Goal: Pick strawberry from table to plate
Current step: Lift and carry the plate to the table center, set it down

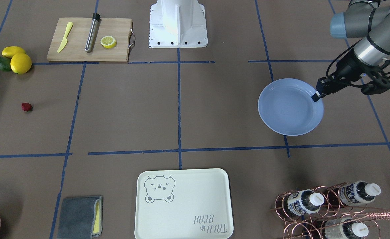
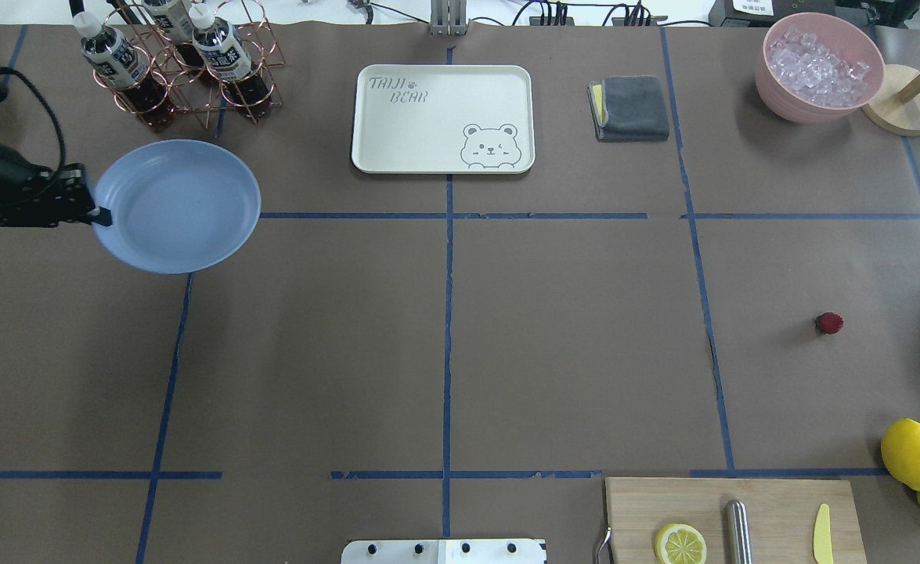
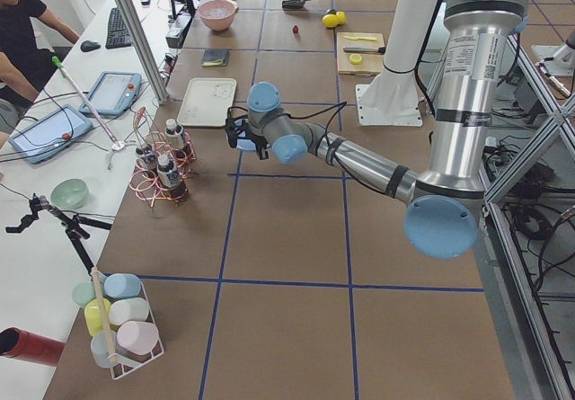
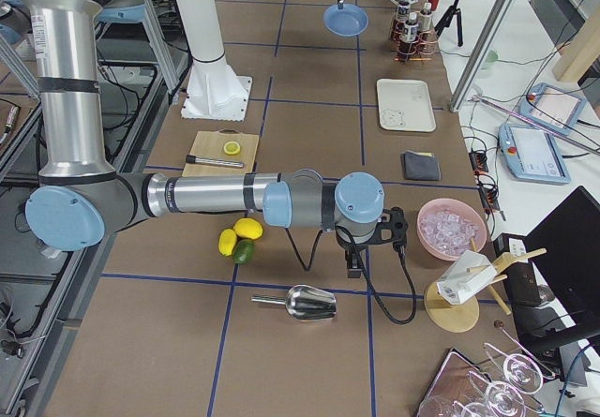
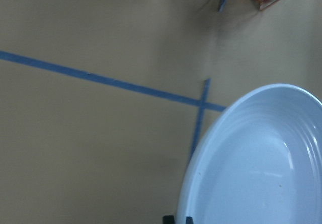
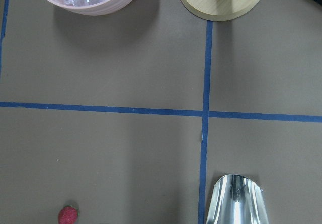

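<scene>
The strawberry is a tiny dark-red berry lying alone on the brown table, also low left in the right wrist view. The light-blue plate is far across the table from it. My left gripper is shut on the plate's rim, its fingertips pinching the edge. My right gripper hangs over the table near the strawberry's side. It shows only in the exterior right view, and it is open.
A cutting board holds a lemon half, a steel rod and a yellow knife. Lemons lie beside it. A bear-print tray, a grey cloth, a bottle rack, an ice bowl and a metal scoop stand around.
</scene>
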You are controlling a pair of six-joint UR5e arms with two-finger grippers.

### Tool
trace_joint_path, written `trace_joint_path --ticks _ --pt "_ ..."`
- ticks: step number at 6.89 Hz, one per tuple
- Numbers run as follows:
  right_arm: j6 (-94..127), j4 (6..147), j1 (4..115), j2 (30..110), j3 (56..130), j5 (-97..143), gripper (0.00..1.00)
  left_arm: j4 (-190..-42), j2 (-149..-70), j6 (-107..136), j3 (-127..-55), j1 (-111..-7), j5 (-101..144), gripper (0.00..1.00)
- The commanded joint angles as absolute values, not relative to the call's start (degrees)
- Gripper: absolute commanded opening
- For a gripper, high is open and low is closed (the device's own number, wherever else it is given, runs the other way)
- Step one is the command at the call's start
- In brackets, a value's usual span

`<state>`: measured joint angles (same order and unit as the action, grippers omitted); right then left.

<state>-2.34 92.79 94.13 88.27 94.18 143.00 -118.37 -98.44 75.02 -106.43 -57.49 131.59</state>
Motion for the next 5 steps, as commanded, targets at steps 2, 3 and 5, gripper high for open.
trace_joint_path --ticks 2,3,5 --pt "-1.23 92.55 94.13 87.98 94.31 143.00 1.00 -117.16 -114.29 102.49 -103.82 -39.26 121.59 0.00" --pt "-1.14 92.55 94.04 87.98 94.31 143.00 1.00 -117.51 -117.48 107.35 -100.67 -33.89 116.25 0.00" --pt "-1.05 92.55 93.78 87.98 94.31 143.00 1.00 -122.14 -117.77 110.99 -96.36 -27.10 110.77 0.00"
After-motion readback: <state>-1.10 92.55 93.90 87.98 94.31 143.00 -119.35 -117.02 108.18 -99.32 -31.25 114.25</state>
